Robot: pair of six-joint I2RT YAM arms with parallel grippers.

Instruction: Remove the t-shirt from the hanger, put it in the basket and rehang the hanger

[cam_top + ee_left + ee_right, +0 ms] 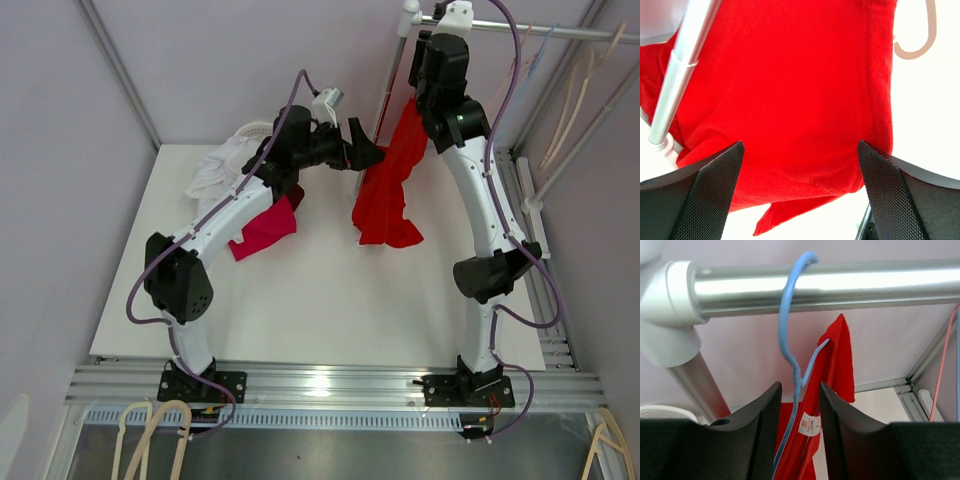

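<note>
In the top external view the red t-shirt point(392, 190) hangs from the clothes rail point(560, 32) at the far right of the table point(300, 310). The left gripper point(367, 155) is at its near edge and the right gripper point(438, 42) is up by the rail. A heap of white cloth point(225, 165) and a crimson garment point(265, 228) lie under the left arm, apart from the shirt, and pale hangers point(580, 85) hang further along the rail. In the left wrist view the jaws are spread wide with nothing pinched, and the red fabric fills the space ahead. The rail's upright post point(675, 75) stands just left of it, so the bite should probably take a full fold of the body and stay off that post. In the right wrist view the jaws stand narrowly apart around the neck of the blue hanger point(792, 340), not clamped on the wire, with the sewn label point(809, 425) showing below. Pinching that neck first would likely stop the hook sliding while the left arm draws the cloth off. A pink wire hanger point(945, 355) nearby could snag.
</note>
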